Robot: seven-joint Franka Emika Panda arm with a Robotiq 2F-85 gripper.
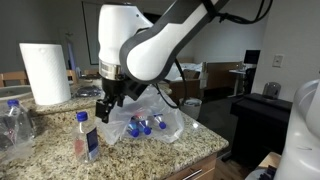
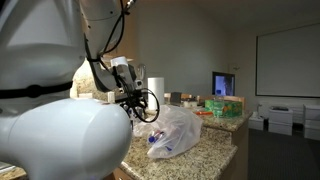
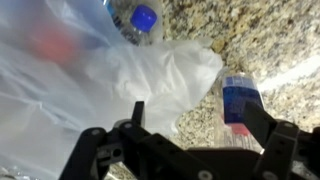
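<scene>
The arm bends down over the granite countertop, with the gripper pointing downward. Its jaws stand wide apart and grip nothing. Left to right in an exterior view:

- **small bottle**: upright on the counter, long axis vertical, cap uppermost.
- **gripper**: just above, between the bottle and the bag.
- **plastic bag**: slumped on the counter, spreading rightward, containing blue-capped bottles.

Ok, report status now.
Gripper over plastic bag, jaws open, nothing held. Blue-capped bottles inside bag. Small bottle standing close beside jaws.
</scene>
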